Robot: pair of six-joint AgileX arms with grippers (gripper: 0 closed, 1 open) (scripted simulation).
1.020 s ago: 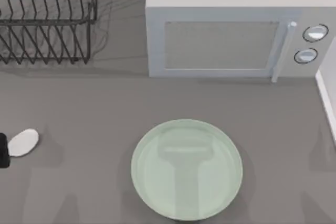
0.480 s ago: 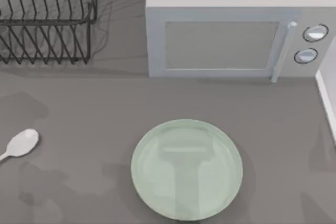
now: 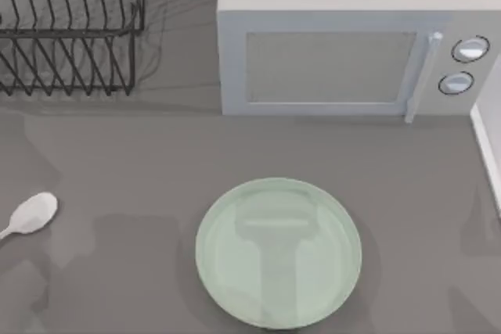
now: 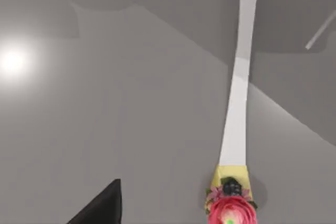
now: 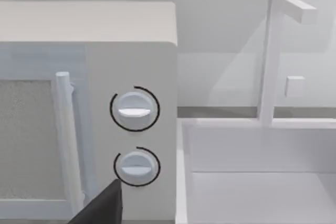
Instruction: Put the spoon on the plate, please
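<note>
**At Left Edge of Table: Spoon Lies Apart from Plate**

At the left edge of the top view, the spoon (image 3: 31, 213) lies flat on the grey table (image 3: 141, 162). Its oval bowl points toward the upper right, and its handle runs down-left out of the frame. The plate (image 3: 278, 252) sits at the lower centre of the frame, well apart from the spoon, with bare table between them. The plate surface reflects a pale shape.

Along the upper part of the frame, the microwave (image 3: 337, 60) stands with its door closed. Its handle and two dials are on the right side. A black wire rack (image 3: 70, 29) occupies the upper left corner, just beside the microwave.

The left wrist view shows a dark tip of the left gripper (image 4: 102, 208) over the grey surface. Whether this gripper is wide or narrow cannot be told. A small red-and-pink object (image 4: 230, 211) lies nearby, with a narrow white strip (image 4: 239, 87) running away from it.

The right wrist view shows a dark tip of the right gripper (image 5: 102, 205) facing the microwave dials (image 5: 134, 109). Its state likewise cannot be told. A white basin (image 5: 252, 192) adjoins the microwave.
</note>
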